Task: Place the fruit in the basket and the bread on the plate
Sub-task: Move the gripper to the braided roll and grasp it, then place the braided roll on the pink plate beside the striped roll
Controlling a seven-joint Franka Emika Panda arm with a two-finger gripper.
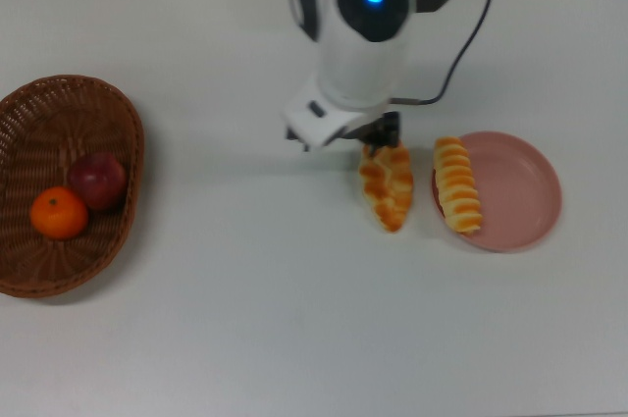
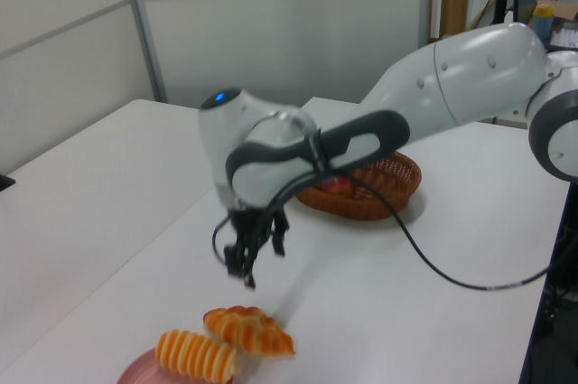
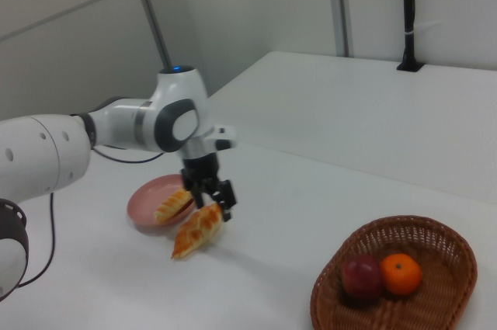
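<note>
Right view: woven oval basket (image 3: 435, 268).

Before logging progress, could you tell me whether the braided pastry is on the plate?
No: the braided pastry lies on the table beside the pink plate.

Top view: apple (image 1: 97, 181) and tangerine (image 1: 59, 214) lie touching in the basket (image 1: 59, 103) at the top view's left. Arm (image 1: 363, 34) hangs over the braided pastry's (image 1: 390, 189) upper end. Ridged loaf (image 1: 458, 197) rests on the plate's (image 1: 520, 191) left rim, on the white counter (image 1: 294, 319).
</note>
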